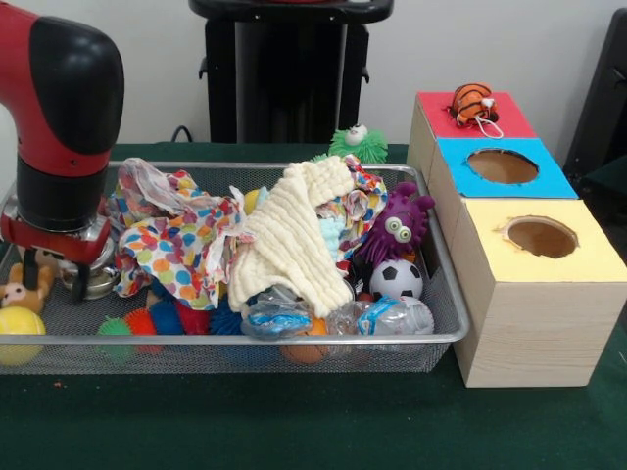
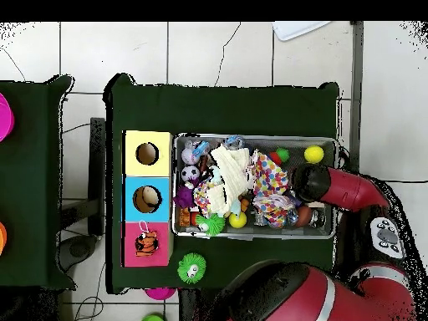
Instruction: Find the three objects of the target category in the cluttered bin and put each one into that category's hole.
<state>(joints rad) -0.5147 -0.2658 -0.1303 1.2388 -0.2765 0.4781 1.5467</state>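
The end effector [image 1: 73, 279] hangs low inside one end of the wire bin [image 1: 245, 340], its fingers visible below its metal body, so I can tell that it is wide open and holds nothing. Just beside it lie a small brown plush animal [image 1: 22, 289] and a yellow ball [image 1: 20, 328]; touching it on the other side is the spotted cloth [image 1: 171, 245], with the cream cloth [image 1: 294, 235] beyond. The target category is not shown, and likely candidates are buried under those cloths. The likeliest failure, in my judgement, is snagging fabric and dragging the pile. The sorting box [image 1: 534, 284] with its holes stands just past the bin's opposite end, so a weak grip could drop a toy on the tabletop [image 1: 294, 421].
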